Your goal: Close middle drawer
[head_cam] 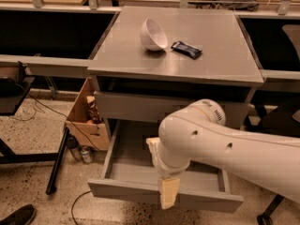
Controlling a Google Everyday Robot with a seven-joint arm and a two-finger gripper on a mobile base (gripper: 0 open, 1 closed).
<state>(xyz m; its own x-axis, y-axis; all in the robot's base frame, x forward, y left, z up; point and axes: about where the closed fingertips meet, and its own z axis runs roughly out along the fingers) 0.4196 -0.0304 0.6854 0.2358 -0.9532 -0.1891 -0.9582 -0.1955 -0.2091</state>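
The middle drawer (pixel 123 190) is a wide, shallow grey drawer, pulled far out of the cabinet, and what shows of its grey inside is bare. The closed uppermost grey drawer front (pixel 126 107) is above it. The lowest drawer is hidden under it. My gripper (pixel 168 197) hangs from the big white arm (pixel 225 146), pointing down. Its cream tip lies over the top edge of the middle drawer's front, a little right of centre. The arm hides the drawer's right-hand inside.
A white bowl (pixel 153 34) lies tipped on the cabinet top beside a dark packet (pixel 186 49). A cardboard box (pixel 86 121) with bottles and cans (pixel 79 151) stands left of the cabinet. A black stand leg (pixel 58 161) and a shoe (pixel 16 215) are on the floor at left.
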